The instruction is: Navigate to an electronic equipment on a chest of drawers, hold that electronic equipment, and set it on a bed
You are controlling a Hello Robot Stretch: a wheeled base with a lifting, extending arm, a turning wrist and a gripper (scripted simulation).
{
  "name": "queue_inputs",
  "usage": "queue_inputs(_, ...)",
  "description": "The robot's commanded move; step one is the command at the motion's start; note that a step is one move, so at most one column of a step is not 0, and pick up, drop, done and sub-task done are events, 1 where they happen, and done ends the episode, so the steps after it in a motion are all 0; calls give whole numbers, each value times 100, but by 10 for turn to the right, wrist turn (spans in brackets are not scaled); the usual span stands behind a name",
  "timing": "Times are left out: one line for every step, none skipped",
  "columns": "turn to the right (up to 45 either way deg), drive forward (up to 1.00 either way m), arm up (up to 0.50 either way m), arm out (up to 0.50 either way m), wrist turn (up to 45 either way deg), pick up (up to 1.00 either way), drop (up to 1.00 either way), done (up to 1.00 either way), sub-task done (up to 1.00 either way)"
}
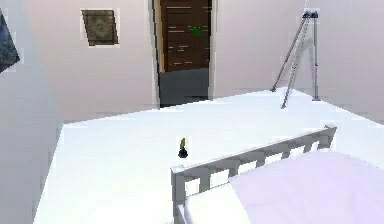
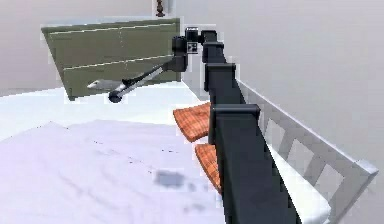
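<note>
Driving up to the chest of drawers (image 2: 100,50) looks done to me. The grasp is uncertain, and setting anything on the bed (image 2: 90,160) is yet to do. My tool (image 2: 120,93) hangs in front of the chest's drawers, and with them right behind its tip I cannot tell whether it grips anything. A small dark thing (image 2: 160,9) stands on the chest's top, above and beyond the tool. It may be the equipment I'm after, but it is too small to say.

One bed (image 2: 90,170) bearing two orange pillows (image 2: 192,118), one chest of drawers (image 2: 110,55), one grey tripod (image 1: 300,60) standing, two wall pictures (image 1: 98,27) hanging.
</note>
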Motion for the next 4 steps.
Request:
queue_inputs(0,0,0,0,270,0,0,0,0)
queue_inputs(0,0,-40,0,0,0,0,0,0)
queue_inputs(0,0,-32,0,0,0,0,0,0)
queue_inputs(0,0,0,0,0,0,100,0,0)
